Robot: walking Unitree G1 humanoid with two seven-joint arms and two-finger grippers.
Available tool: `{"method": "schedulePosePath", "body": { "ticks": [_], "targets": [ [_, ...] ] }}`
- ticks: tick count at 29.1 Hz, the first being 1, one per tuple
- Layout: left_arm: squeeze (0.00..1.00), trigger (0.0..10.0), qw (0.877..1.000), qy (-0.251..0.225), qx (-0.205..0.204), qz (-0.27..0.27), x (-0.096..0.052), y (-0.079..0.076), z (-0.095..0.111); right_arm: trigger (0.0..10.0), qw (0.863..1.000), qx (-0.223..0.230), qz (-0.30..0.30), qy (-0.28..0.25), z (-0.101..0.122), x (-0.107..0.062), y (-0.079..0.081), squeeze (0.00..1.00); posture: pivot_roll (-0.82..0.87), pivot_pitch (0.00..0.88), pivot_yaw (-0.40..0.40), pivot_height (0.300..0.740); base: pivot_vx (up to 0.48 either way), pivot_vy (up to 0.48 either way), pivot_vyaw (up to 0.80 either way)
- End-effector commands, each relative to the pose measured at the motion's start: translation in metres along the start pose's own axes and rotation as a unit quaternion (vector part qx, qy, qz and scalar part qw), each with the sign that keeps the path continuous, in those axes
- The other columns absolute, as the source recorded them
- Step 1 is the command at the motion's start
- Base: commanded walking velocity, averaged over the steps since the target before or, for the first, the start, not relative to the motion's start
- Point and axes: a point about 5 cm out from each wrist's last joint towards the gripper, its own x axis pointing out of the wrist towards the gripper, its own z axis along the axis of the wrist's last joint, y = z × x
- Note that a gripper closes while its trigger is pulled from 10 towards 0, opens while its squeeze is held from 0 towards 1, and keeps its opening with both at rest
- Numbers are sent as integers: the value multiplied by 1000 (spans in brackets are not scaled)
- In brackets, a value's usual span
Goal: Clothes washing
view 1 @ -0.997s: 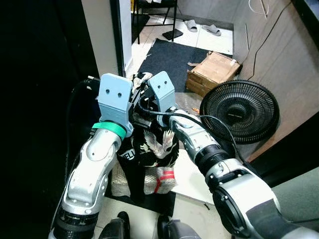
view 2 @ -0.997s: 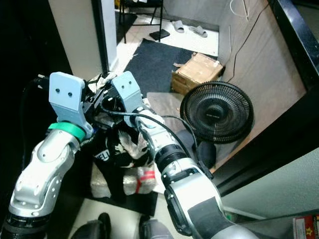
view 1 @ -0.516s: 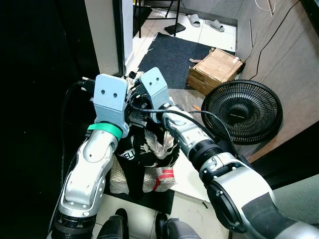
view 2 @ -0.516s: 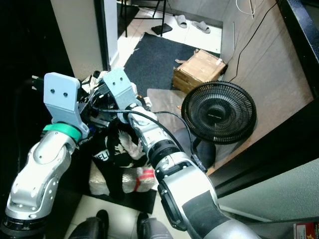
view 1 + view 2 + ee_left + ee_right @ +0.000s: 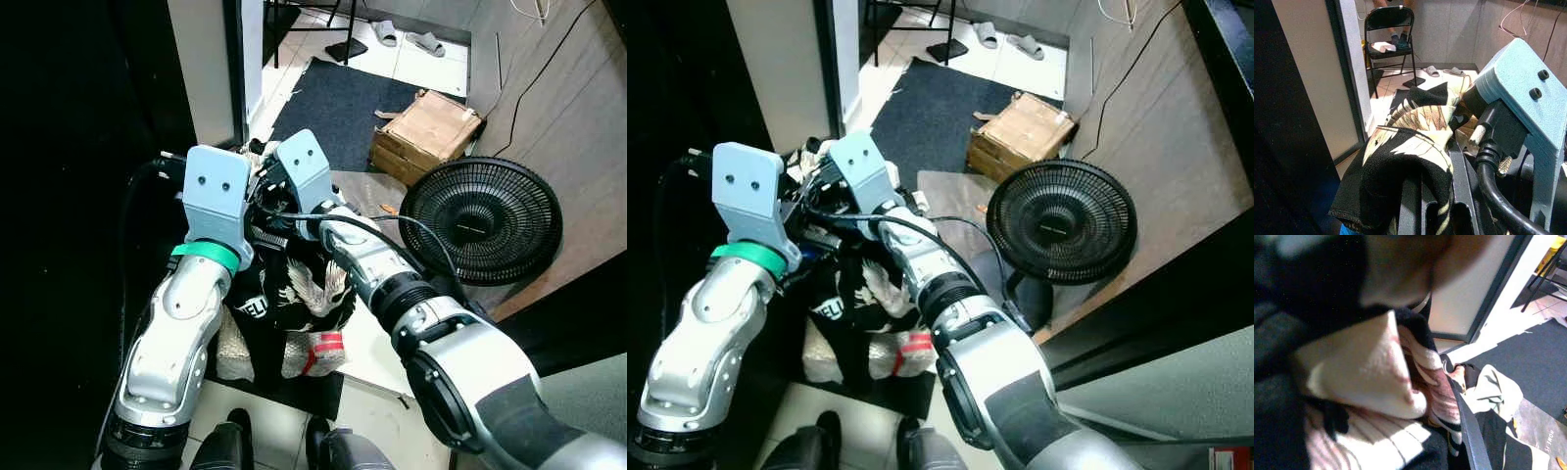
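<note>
Two grippers, left gripper (image 5: 1435,196) and right gripper (image 5: 1462,426), clamp one bundle of clothes (image 5: 294,284) held up between them — fan (image 5: 480,220) at 3 o'clock; risk: hanging folds slip out or snag its cable.

Clothes (image 5: 294,294): black with cream bird-and-leaf print, white lettering. Parcel low down: bubble-wrapped, red tape. Wrist housings (image 5: 217,191): pale blue. Left arm (image 5: 181,333): silver, green band. Fan (image 5: 482,220): black. Mat (image 5: 343,108): dark grey. Box (image 5: 426,122): brown cardboard. Chair (image 5: 1391,29): black. Floor tiles (image 5: 387,59): white.
</note>
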Motion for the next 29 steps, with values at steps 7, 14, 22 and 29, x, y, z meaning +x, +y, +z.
{"method": "schedulePosePath", "body": {
  "ticks": [7, 14, 22, 29],
  "targets": [
    [1000, 10000, 1000, -1, -14, -6, 1, -2, 0, 0, 1000, 5, 0, 1, -3, -1, -1, 0, 74, 159, -40, 740, 0, 0, 0],
    [1000, 10000, 1000, -3, -16, -6, 3, -1, 0, 0, 1000, 4, -1, 0, -2, -1, -2, 0, 75, 147, -40, 740, 0, 0, 0],
    [1000, 10000, 1000, -6, -19, -8, 3, -1, 1, 0, 1000, 4, -2, -1, -1, -1, -3, 0, 76, 136, -39, 740, 0, 0, 0],
    [1000, 10000, 998, -13, -51, -29, 0, -4, 7, 10000, 999, -20, -25, -1, -13, -10, -16, 0, 74, 128, -37, 740, 0, 0, 0]
  ]
}}
